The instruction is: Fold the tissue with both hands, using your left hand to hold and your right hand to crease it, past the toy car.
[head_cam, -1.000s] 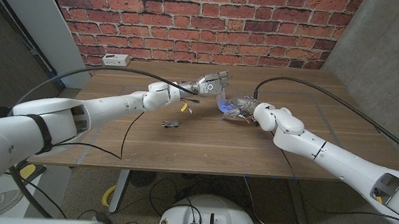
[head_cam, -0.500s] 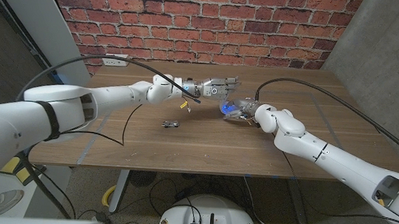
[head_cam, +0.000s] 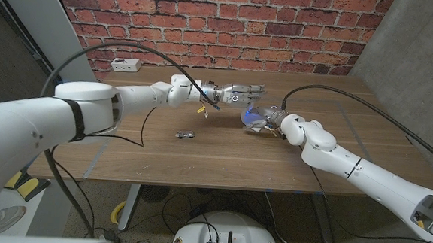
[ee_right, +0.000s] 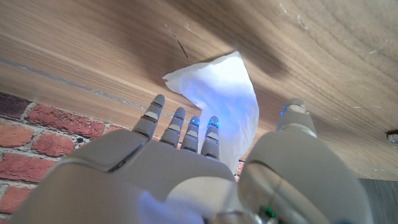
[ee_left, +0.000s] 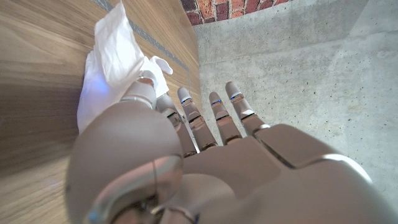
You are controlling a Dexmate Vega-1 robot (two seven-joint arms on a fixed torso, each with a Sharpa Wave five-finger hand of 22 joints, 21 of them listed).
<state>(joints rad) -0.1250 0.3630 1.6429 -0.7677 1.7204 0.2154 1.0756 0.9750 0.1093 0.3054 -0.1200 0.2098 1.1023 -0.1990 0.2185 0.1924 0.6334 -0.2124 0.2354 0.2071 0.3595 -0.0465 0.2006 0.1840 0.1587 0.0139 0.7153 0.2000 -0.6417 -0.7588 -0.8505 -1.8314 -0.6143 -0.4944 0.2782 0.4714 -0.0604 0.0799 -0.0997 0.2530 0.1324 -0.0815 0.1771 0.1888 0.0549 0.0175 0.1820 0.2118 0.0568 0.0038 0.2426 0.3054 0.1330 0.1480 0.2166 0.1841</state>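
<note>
No legible writing. My left hand [head_cam: 241, 91] now stretched flatter, fingers [ee_left: 214, 112] apart, holding tissue, above tabletop [head_cam: 222, 159]. My right hand [head_cam: 263, 118] fingers [ee_right: 177, 127] on tissue [ee_right: 227, 99]; grip unclear. Toy car [head_cam: 184, 134] unmoved.

— What sort of place are you working in here?

— You're in a robotics lab or test room, not a home. Look at the head view: you have a plain wooden table [head_cam: 222, 148] on metal legs, set against a bare red brick wall [head_cam: 223, 20] and a raw concrete wall [head_cam: 424, 51].

— What else tells you that?

— You can see a white power strip [head_cam: 125, 64] at the table's far edge, and loose black cables [head_cam: 168, 203] lying on the carpeted floor [head_cam: 98, 205] under the table. Thick black cables [head_cam: 331, 91] run along both of your white robot arms.
</note>
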